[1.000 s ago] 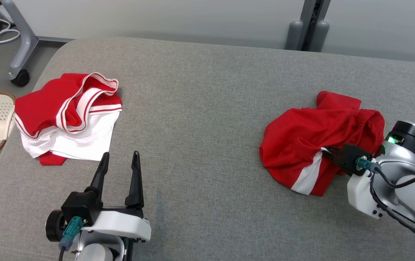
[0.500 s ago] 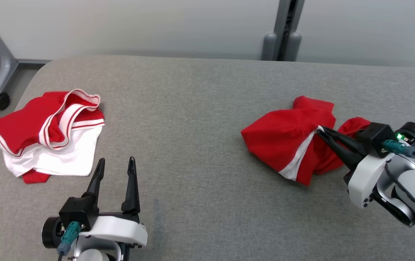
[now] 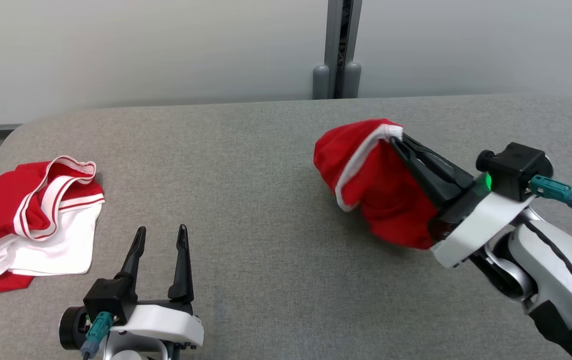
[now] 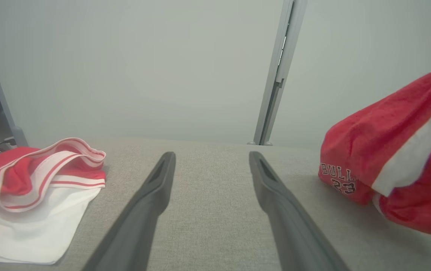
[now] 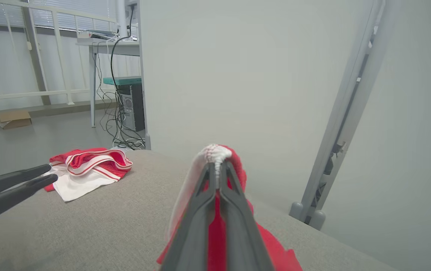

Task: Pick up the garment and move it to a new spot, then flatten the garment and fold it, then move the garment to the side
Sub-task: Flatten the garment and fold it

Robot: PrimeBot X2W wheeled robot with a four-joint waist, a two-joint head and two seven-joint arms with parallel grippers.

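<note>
Red garment (image 3: 366, 190) is hanging bunched from its white-trimmed edge, over the right half of the grey cushion (image 3: 246, 165). Its long axis is running from the pinched trim at the top down toward the cushion, with the white stripe following it. The BULLS 23 print is facing the left arm. Can't tell if the low end is touching. Right gripper (image 3: 400, 141) is clamping the trim, fingers together, pointing up-left in the head view. Left gripper (image 3: 160, 234) is hovering near left, fingers apart, holding nothing. Red-and-white clothes pile (image 3: 31, 220) is lying at the cushion's left edge.
</note>
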